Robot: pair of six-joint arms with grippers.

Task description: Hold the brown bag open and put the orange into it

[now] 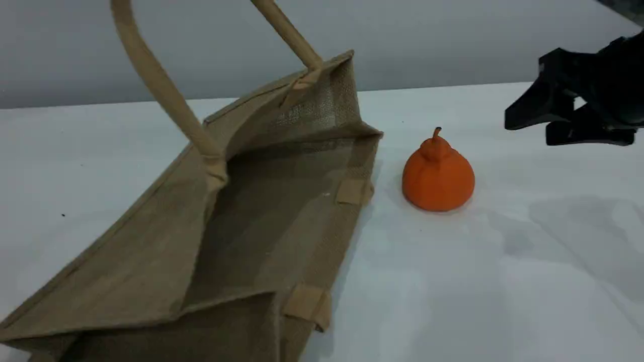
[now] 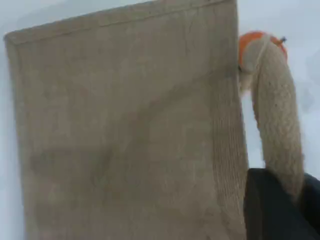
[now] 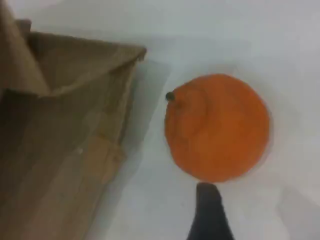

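**Left wrist view: handle pinched, bag mouth raised, orange beside it**

Left wrist view shows the left gripper (image 2: 280, 205) at the bottom edge, its dark jaws closed together on a beige rope handle (image 2: 275, 120) of the brown bag (image 2: 125, 135). The handle curves up from the grip toward the bag's edge, and a sliver of the orange (image 2: 250, 39) shows behind it.

In the scene view this gripper is out of frame; the held handle (image 1: 161, 85) runs up past the top edge, lifting the upper side of the brown bag (image 1: 151, 251) so its mouth gapes toward the right. The bag's lower side lies flat on the white table (image 1: 503, 281).

The right gripper (image 1: 526, 128) hangs at the far right above the table, jaws apart and holding nothing. In the right wrist view one fingertip (image 3: 207, 215) sits just near of the orange (image 3: 217, 127).

The orange (image 1: 437, 173) stands upright on the table, stem up, just right of the bag's mouth and not touching it.
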